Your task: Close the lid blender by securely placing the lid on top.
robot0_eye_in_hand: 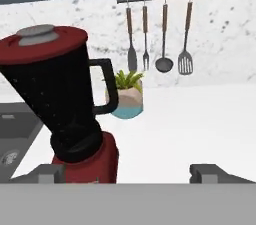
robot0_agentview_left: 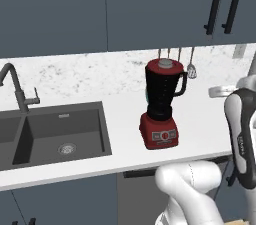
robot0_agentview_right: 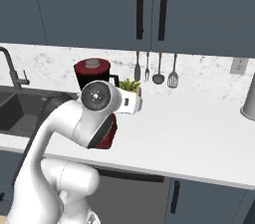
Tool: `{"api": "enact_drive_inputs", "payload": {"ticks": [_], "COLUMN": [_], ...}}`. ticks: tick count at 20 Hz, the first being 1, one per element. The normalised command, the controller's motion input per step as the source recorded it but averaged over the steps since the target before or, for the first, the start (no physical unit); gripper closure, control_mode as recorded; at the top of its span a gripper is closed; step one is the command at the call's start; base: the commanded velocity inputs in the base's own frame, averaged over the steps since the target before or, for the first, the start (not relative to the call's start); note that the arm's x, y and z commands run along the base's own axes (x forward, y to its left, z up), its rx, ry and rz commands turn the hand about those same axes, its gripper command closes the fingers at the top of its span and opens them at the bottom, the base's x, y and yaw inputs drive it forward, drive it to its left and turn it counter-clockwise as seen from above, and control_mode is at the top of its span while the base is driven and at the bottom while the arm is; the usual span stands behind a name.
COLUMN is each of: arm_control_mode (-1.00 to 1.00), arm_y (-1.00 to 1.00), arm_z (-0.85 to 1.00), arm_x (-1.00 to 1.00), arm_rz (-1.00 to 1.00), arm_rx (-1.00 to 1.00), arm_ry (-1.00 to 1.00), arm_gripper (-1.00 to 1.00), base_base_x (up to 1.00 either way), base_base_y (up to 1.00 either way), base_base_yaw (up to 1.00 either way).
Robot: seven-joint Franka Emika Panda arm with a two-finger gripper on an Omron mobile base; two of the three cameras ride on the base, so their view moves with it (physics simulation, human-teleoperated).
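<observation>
Lid (robot0_eye_in_hand: 44,41) sits on blender (robot0_eye_in_hand: 65,104) jar. Pincer (robot0_eye_in_hand: 127,173) spread apart, empty. Risk: a careless sweep past the jar could unseat the lid or tip it.

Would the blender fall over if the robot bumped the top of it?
Probably it could tip. The blender is tall, and its black jar widens toward the lid, so a push up high has leverage. Its red boxy base sits flat on the counter, which likely steadies it against a light nudge.
</observation>
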Motion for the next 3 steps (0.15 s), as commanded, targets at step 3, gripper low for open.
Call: {"api": "enact_drive_inputs", "payload": {"ticks": [3], "arm_control_mode": [-1.00], "arm_y": [-0.50], "arm_z": [0.00], "arm_x": [-0.14], "arm_rz": [0.00], "arm_rx": [0.21], "arm_ry": [-0.06], "arm_gripper": [-1.00], "base_base_x": [0.00], "base_base_y": [0.00], "base_base_yaw": [0.00]}}
